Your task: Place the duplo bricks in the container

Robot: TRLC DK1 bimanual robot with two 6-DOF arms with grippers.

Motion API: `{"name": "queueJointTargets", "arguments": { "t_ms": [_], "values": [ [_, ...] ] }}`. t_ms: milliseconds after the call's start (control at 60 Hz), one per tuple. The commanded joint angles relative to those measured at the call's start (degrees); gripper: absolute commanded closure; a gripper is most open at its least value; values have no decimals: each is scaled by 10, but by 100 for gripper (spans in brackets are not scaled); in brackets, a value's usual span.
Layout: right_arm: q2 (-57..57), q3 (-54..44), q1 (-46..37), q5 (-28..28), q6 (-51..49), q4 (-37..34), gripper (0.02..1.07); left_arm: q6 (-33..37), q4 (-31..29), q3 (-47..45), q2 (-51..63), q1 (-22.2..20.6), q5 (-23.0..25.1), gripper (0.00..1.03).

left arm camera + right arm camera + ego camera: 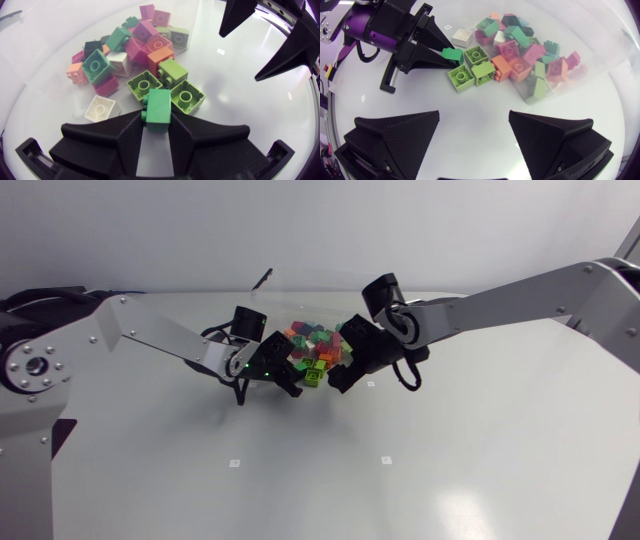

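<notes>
One green brick [159, 102] clamped between both fingers of left gripper [156, 120], low over table [450, 470]. Three lime bricks [460, 77] just ahead of it, touching one another. One white brick [100, 107] beside them. Beyond, heap of mixed bricks [135, 45], too tangled to count, partly inside one clear container [580, 80]; walls hard to trace. Right gripper [475, 135] opposite, fingers spread wide, nothing held.

white table [480, 442] with small square marks [234, 463]
</notes>
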Motion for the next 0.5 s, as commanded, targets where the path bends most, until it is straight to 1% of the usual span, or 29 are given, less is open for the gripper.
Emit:
{"name": "queueJointTargets", "arguments": {
  "t_ms": [0,200,267,317,333,367,433,483],
  "values": [
    [-29,-35,-12,-6,-17,0,7,-18,4,29,32,-14,-8,77],
    [-43,-61,-30,-12,-22,7,7,-28,-1,35,31,-41,-4,77],
    [-38,-66,-30,-16,-24,9,7,-40,-4,35,31,-48,8,77],
    [-34,-69,-29,-17,-25,11,7,-44,-8,36,31,-39,38,77],
    [-34,-69,-29,-17,-25,11,7,-44,-8,36,31,-39,38,77],
    [-30,-72,-26,-20,-26,15,7,-46,-17,35,28,-34,59,77],
    [-21,-72,-19,-22,-38,15,7,-46,-19,28,19,-34,63,77],
    [-12,-65,-16,-25,-45,15,7,-47,-19,25,13,-23,63,77]
  ]
}}
